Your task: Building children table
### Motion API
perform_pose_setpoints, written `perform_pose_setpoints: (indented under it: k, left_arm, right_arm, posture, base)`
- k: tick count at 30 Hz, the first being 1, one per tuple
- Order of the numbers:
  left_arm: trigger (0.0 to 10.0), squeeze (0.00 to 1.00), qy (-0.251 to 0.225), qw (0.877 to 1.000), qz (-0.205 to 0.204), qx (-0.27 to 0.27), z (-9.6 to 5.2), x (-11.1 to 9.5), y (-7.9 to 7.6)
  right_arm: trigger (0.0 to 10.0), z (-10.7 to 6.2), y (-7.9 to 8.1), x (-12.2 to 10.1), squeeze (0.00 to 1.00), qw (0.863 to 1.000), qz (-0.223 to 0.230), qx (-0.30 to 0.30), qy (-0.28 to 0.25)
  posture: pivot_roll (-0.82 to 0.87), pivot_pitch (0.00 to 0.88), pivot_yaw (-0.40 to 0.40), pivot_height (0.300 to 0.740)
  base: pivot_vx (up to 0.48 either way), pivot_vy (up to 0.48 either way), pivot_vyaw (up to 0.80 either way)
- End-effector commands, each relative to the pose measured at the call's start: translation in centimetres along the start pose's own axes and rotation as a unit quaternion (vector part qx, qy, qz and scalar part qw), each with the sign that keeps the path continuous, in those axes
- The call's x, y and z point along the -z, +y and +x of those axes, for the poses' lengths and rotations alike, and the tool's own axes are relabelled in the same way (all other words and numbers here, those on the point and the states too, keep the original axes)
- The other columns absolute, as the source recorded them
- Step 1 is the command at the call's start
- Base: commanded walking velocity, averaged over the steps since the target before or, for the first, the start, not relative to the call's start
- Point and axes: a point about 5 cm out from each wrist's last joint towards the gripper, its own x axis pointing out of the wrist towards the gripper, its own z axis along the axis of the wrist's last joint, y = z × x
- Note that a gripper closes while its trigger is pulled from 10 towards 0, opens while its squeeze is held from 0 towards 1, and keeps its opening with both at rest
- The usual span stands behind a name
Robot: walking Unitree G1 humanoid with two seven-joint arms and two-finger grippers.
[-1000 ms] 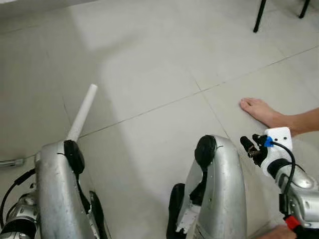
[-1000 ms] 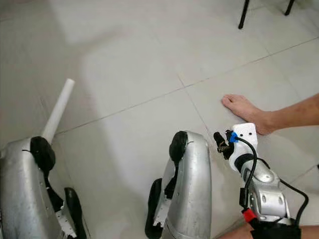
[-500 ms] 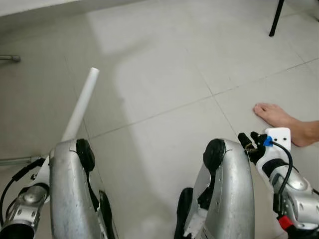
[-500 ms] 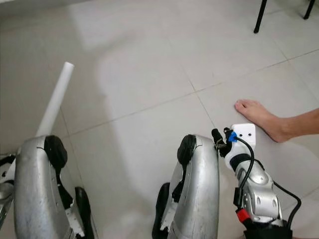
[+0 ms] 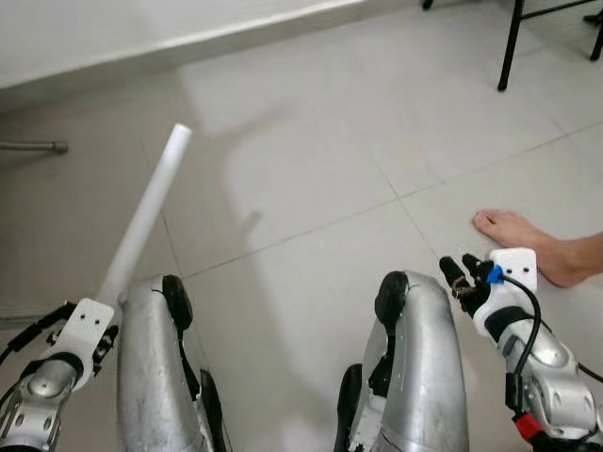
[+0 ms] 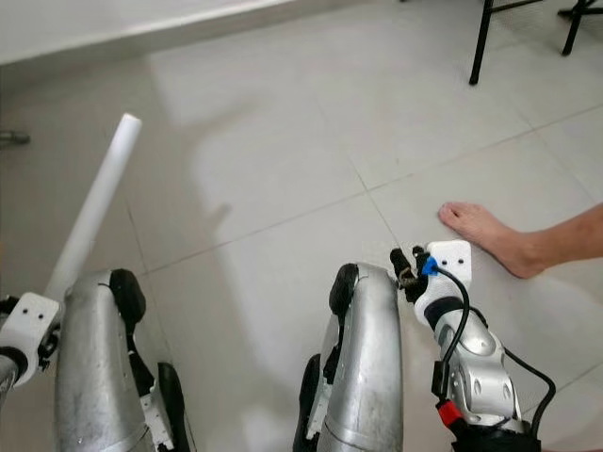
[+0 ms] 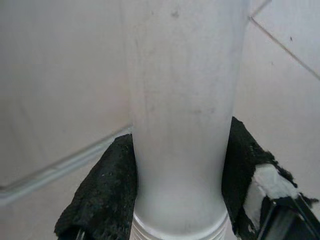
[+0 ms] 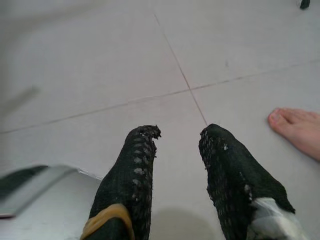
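Two silver arms reach forward over a pale tiled floor (image 5: 311, 141). The left gripper (image 7: 180, 200) is clamped on a long white tube (image 5: 143, 218), apparently a table leg; in the left wrist view its black fingers (image 7: 102, 185) press against both sides of the tube near its ridged end. From the head views the tube slants up and forward from the left wrist, its free end raised above the floor and pointing toward the wall's baseboard (image 5: 188, 42). The right gripper (image 8: 177, 150) hovers low over the tiles with nothing in it, its two fingers (image 8: 135, 165) parted with a gap between the tips. A person's bare foot (image 6: 485, 235) rests on the floor near the right gripper, apart from it. Dark furniture legs (image 5: 512, 47) stand farther back on the right, and a thin grey rod (image 5: 33, 147), hard to identify, lies at the far left.
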Motion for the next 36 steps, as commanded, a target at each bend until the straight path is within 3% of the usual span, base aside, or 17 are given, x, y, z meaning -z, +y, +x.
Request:
perform_pose_setpoints:
  k: [1, 11, 15, 19, 20, 23, 28, 29, 30, 32, 36]
  left_arm:
    - [10.0, 0.00, 0.012, 1.000, 0.008, 0.005, -0.3, 0.8, -0.5]
    - [10.0, 0.00, -0.042, 0.998, 0.023, 0.027, 1.1, -2.8, -1.6]
    - [10.0, 0.00, -0.046, 0.998, 0.022, 0.027, 1.2, -3.1, -1.7]
    - [10.0, 0.00, -0.076, 0.996, 0.028, 0.036, 2.1, -5.6, -2.3]
    - [10.0, 0.00, -0.076, 0.996, 0.028, 0.036, 2.1, -5.6, -2.3]
    - [10.0, 0.00, -0.092, 0.994, 0.031, 0.044, 2.7, -7.1, -2.9]
    - [10.0, 0.00, -0.108, 0.993, 0.030, 0.048, 3.0, -8.4, -3.4]
    - [10.0, 0.00, -0.114, 0.992, 0.033, 0.047, 3.1, -8.8, -3.4]
    - [10.0, 0.00, -0.117, 0.991, 0.035, 0.046, 3.2, -9.1, -3.5]
    - [10.0, 0.00, -0.117, 0.991, 0.035, 0.046, 3.2, -9.1, -3.5]
    - [10.0, 0.00, -0.128, 0.990, 0.048, 0.040, 3.6, -10.1, -3.4]
  right_arm:
    - [10.0, -0.5, -0.2, 1.1, 0.00, 1.000, 0.000, 0.006, 0.018]
    - [10.0, -0.2, 1.1, 0.1, 0.00, 0.998, 0.041, -0.040, 0.003]
    - [10.0, -0.1, 1.2, -0.2, 0.00, 0.998, 0.048, -0.044, -0.002]
    - [10.0, 1.0, 3.6, -3.7, 0.00, 0.990, 0.099, -0.088, -0.054]
    - [10.0, 1.0, 3.6, -3.7, 0.00, 0.990, 0.099, -0.088, -0.054]
    - [10.0, 2.1, 6.0, -5.9, 0.00, 0.978, 0.152, -0.121, -0.076]
    - [10.0, 3.2, 8.5, -7.0, 0.00, 0.970, 0.171, -0.147, -0.086]
    - [10.0, 3.6, 9.2, -7.2, 0.64, 0.969, 0.176, -0.151, -0.089]
    - [10.0, 3.9, 9.7, -7.3, 1.00, 0.967, 0.181, -0.154, -0.090]
    - [10.0, 3.9, 9.7, -7.3, 1.00, 0.967, 0.181, -0.154, -0.090]
    - [10.0, 4.7, 11.3, -7.6, 1.00, 0.961, 0.202, -0.170, -0.086]
  posture:
    - [0.05, 0.305, -0.057, 0.410]
    - [0.05, 0.324, -0.051, 0.420]
    - [0.05, 0.324, -0.051, 0.420]
    - [0.05, 0.337, -0.038, 0.420]
    - [0.05, 0.337, -0.038, 0.420]
    - [0.06, 0.346, -0.032, 0.420]
    - [0.06, 0.346, -0.034, 0.420]
    - [0.06, 0.348, -0.037, 0.420]
    - [0.06, 0.348, -0.039, 0.420]
    - [0.06, 0.348, -0.039, 0.420]
    - [0.06, 0.353, -0.042, 0.420]
  base:
    - [0.000, 0.000, 0.00]
    - [0.000, 0.000, 0.00]
    - [0.000, 0.000, 0.00]
    - [0.000, 0.000, 0.00]
    - [0.000, 0.000, 0.00]
    - [0.000, 0.000, 0.00]
    - [0.000, 0.000, 0.00]
    - [0.000, 0.000, 0.00]
    - [0.000, 0.000, 0.00]
    - [0.000, 0.000, 0.00]
    - [0.000, 0.000, 0.00]
